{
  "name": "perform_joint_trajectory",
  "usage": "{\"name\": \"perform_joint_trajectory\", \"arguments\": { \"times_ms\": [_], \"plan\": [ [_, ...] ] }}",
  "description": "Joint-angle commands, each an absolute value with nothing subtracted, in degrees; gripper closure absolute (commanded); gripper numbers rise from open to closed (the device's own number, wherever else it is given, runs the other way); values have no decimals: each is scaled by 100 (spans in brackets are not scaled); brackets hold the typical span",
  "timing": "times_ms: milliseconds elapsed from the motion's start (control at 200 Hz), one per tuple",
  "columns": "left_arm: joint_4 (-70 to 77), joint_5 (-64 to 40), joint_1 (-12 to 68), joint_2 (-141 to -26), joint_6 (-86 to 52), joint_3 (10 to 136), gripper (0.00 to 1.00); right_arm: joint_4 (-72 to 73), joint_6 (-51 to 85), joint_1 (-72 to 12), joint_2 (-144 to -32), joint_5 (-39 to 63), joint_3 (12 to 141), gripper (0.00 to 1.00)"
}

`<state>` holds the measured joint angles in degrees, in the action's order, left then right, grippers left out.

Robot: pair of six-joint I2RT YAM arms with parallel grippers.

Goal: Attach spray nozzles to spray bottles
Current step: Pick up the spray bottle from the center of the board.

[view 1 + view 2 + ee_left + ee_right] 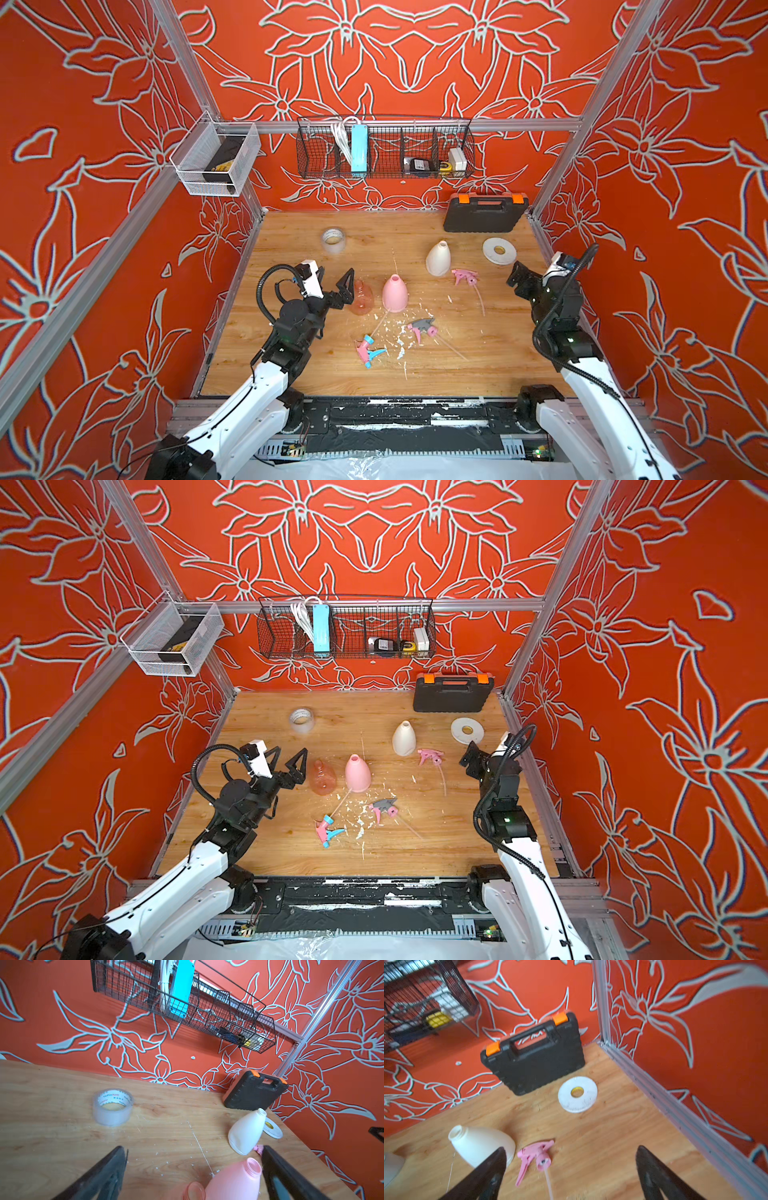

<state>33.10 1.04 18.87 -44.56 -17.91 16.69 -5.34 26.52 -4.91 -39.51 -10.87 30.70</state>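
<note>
Nearest the robot's base, the pink-and-blue spray nozzle (368, 351) lies on its side on the wooden table (291, 370) among white flecks, its dip tube running toward the pink bottle's foot. Just to its right lies the grey-topped pink nozzle (424, 328), also loose. Farther in, the left gripper (291, 756) hangs with its jaws spread wide and nothing between them. One finger stands just beside the transparent orange-pink bottle (360, 299); whether they touch cannot be told. That bottle stands upright with a bare neck, close beside the opaque pink bottle (395, 293), which is also upright and uncapped. Beyond, toward the right, the all-pink nozzle (464, 276) lies just beside the upright white bottle (438, 258), whose mouth is open too. The right gripper (571, 1149) hovers at the table's right edge, spread wide and empty, facing that nozzle. Past these lie a flat white tape roll (498, 250) and a clear tape roll (333, 240), well apart. A black tool case (484, 212) leans at the back wall under a wire basket (384, 145).
</note>
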Motion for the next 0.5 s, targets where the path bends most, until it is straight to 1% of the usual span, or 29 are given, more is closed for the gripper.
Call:
{"name": "perform_joint_trajectory", "arguments": {
  "times_ms": [0, 60, 95, 155, 225, 275, 350, 405, 495],
  "plan": [
    [2689, -550, 1922, -4426, -1857, 1524, 3, -1107, 2812, -514, -3638, -411, 2971, 3],
    [2800, -494, 1925, -4382, -2054, 1286, 3, -1175, 2567, -514, -3587, -4, 2985, 3],
    [2990, -395, 1925, -4370, -2158, 1124, 3, -1196, 2469, -517, -3616, 397, 3000, 3],
    [2746, -92, 1920, -4280, -2186, 1196, 3, -1131, 2484, -546, -3739, 984, 2995, 13],
    [2284, 349, 1925, -4202, -2117, 1376, 3, -1030, 2621, -695, -3952, 1284, 2999, 23],
    [2039, 906, 1925, -4175, -2374, 1368, 3, -1028, 2652, -906, -4114, 1241, 3069, 30],
    [1747, 1599, 1918, -4129, -2818, 1274, 3, -956, 2658, -1337, -4286, 990, 3157, 33],
    [1660, 1785, 1916, -4053, -2891, 1219, 3, -832, 2662, -1752, -4405, 690, 3222, 36],
    [1660, 1791, 1903, -3846, -2945, 1100, 3, -608, 2670, -2411, -4792, 354, 3407, 39]
  ]
}}
